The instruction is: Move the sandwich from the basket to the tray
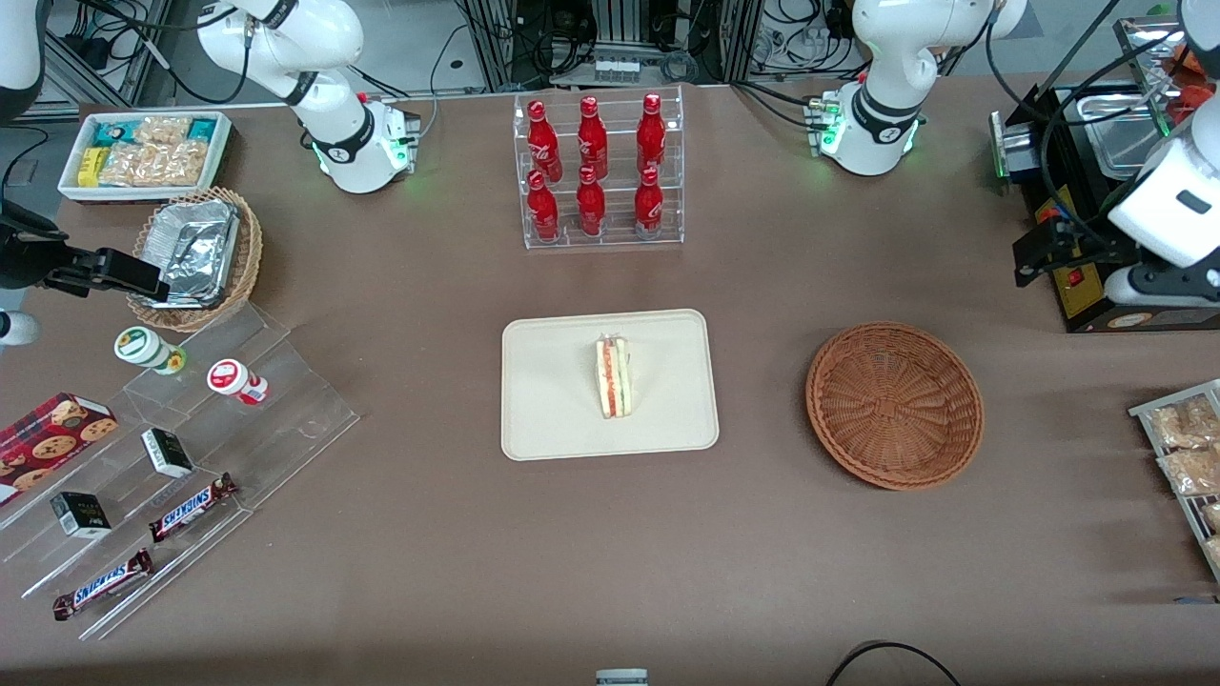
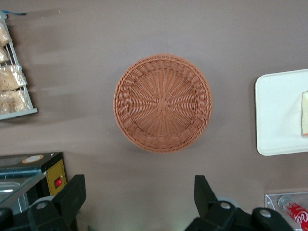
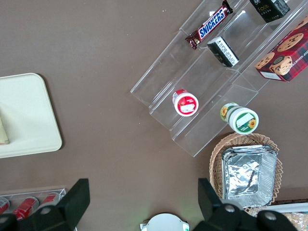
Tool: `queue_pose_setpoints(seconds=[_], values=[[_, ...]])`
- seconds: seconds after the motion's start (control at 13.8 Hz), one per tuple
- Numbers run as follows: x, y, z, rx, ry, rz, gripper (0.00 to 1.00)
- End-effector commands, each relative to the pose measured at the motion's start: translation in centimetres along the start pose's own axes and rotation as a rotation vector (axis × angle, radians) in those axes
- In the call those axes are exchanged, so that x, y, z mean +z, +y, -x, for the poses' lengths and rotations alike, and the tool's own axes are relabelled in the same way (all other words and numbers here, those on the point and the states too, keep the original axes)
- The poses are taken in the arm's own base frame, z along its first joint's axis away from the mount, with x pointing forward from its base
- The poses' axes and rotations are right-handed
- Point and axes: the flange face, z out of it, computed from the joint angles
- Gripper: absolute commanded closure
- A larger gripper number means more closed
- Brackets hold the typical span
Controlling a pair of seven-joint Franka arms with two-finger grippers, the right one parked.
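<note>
The sandwich (image 1: 616, 377) lies on the cream tray (image 1: 553, 400) at the table's middle, its red and green filling edge showing. The reddish-brown basket (image 1: 894, 405) stands beside the tray toward the working arm's end, and it is empty. My left gripper (image 1: 1037, 255) hangs high over the table, farther from the front camera than the basket, close to a black appliance. In the left wrist view the gripper (image 2: 139, 185) is open and empty, apart from the basket (image 2: 162, 103). That view also shows part of the tray (image 2: 279, 110) and a sliver of the sandwich (image 2: 304, 113).
A clear rack of red cola bottles (image 1: 598, 171) stands farther from the front camera than the tray. The black appliance (image 1: 1096, 286) and a rack of snack packets (image 1: 1187, 457) are at the working arm's end. Acrylic steps with candy bars (image 1: 191, 448) and a foil-filled tan basket (image 1: 195, 252) are at the parked arm's end.
</note>
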Motion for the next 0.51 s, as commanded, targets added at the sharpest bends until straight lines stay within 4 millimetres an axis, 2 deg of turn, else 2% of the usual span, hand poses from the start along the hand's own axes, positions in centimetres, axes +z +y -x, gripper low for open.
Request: queue_pose_setpoints(seconds=[0.0,0.22,0.43], values=[[-0.3,0.5,1.3,0.013,-0.021,0.009,0.0],[-0.9,1.0,1.1,0.026,-0.006,0.007,0.0],[-1.0,0.0,1.1,0.009,-0.006,0.012,0.0]])
